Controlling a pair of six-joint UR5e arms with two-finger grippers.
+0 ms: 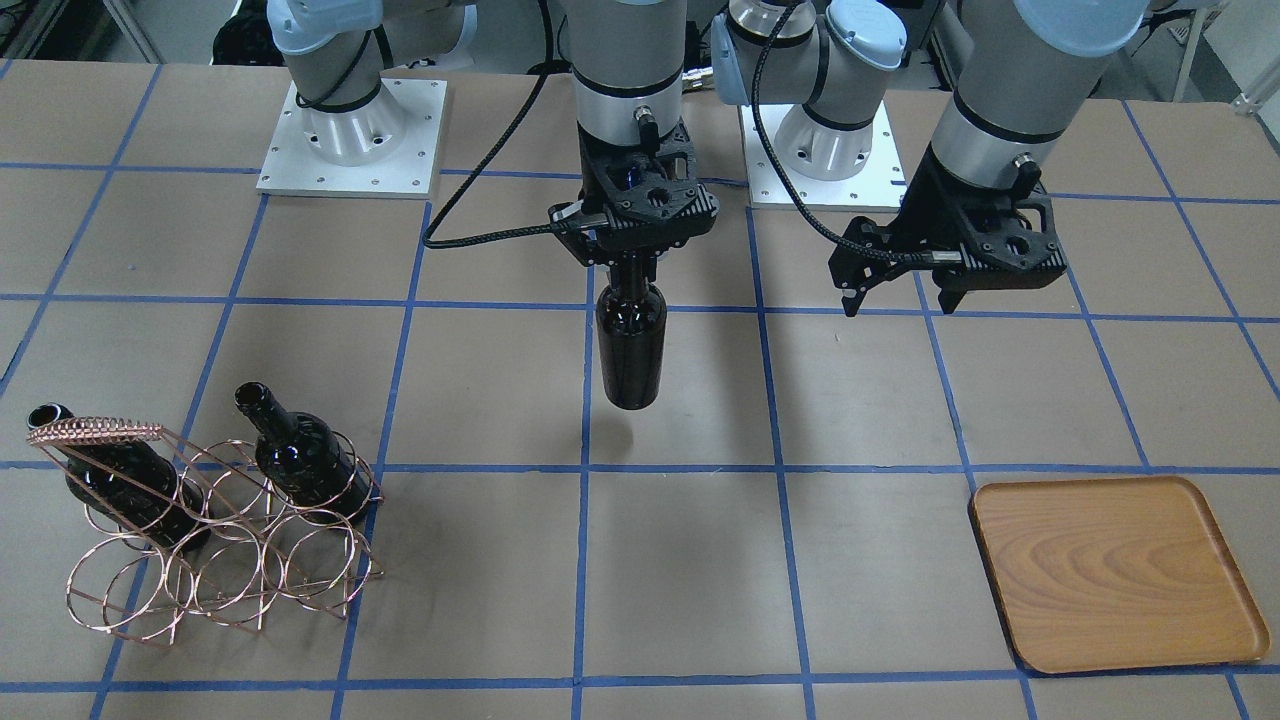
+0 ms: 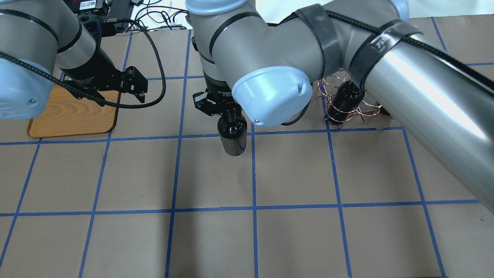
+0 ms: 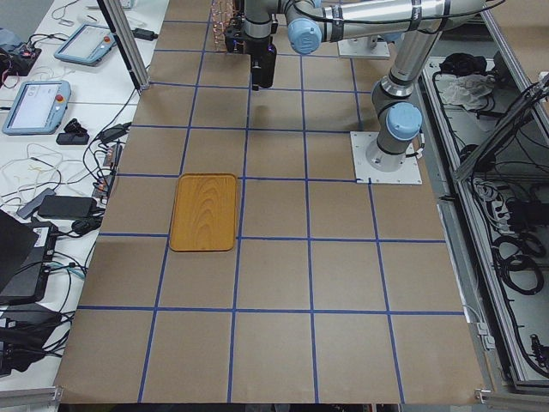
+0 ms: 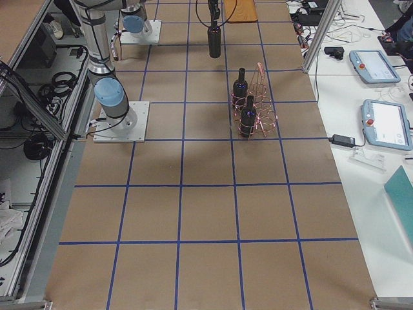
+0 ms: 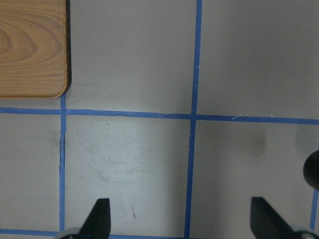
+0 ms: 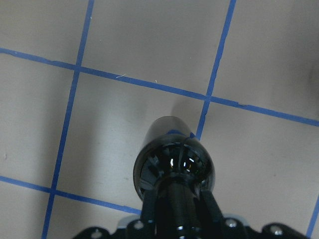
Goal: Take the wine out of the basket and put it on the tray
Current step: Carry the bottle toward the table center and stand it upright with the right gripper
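Note:
My right gripper [image 1: 628, 275] is shut on the neck of a near-black wine bottle [image 1: 630, 350], which hangs upright above the table's middle; it also shows in the overhead view [image 2: 232, 135] and the right wrist view [image 6: 172, 159]. The copper wire basket [image 1: 95, 432] stands on my right side and holds two more bottles [image 1: 120, 480] [image 1: 300, 455]. The wooden tray [image 1: 1115, 570] lies flat and bare on my left side. My left gripper [image 1: 900, 300] is open and empty, hovering beside the tray [image 5: 30, 45], its fingertips [image 5: 99, 211] over bare table.
The arms' white base plates [image 1: 350, 140] [image 1: 820, 150] sit at the robot's edge of the table. Blue tape lines grid the brown tabletop. Teach pendants [image 4: 381, 64] and cables lie on a side bench off the table.

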